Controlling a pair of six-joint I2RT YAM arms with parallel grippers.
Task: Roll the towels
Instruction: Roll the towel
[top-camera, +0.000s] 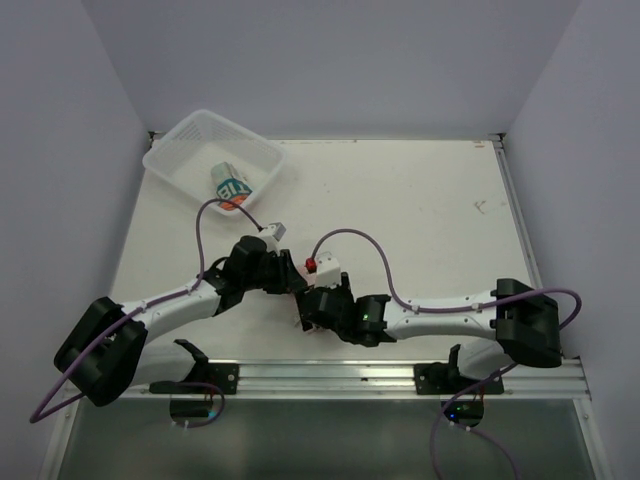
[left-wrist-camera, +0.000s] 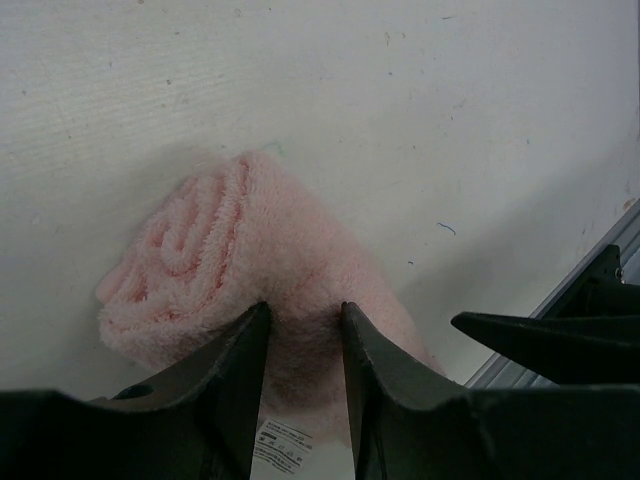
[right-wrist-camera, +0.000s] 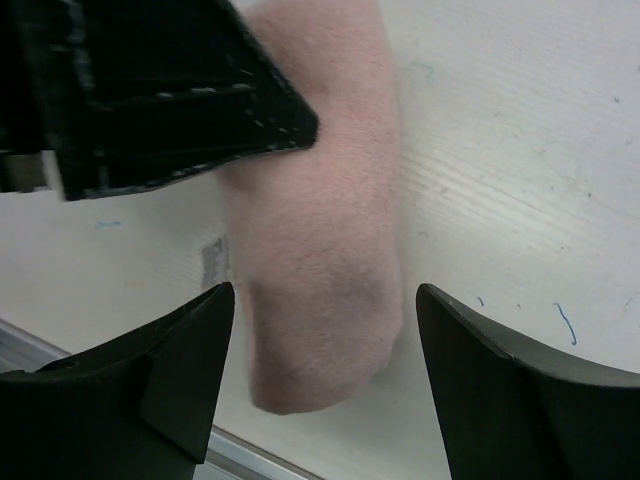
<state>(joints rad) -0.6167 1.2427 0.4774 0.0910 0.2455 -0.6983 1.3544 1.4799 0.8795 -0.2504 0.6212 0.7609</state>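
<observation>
Rolled pale pink terry towel (left-wrist-camera: 220, 250) lies well apart from white mesh plastic basket (top-camera: 180, 135). The left gripper (left-wrist-camera: 305, 310) pinches it; the right gripper (right-wrist-camera: 325, 290) straddles one end, wide, empty. Advise a firm pinch during transfer, lest the coil unwind.

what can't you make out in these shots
- top view: the pink towel is hidden under the left gripper and right gripper
- right wrist view: its far end is behind the left gripper
- top view: lettering on the printed towel is too small to read
- left wrist view: print on the tag is too small
</observation>
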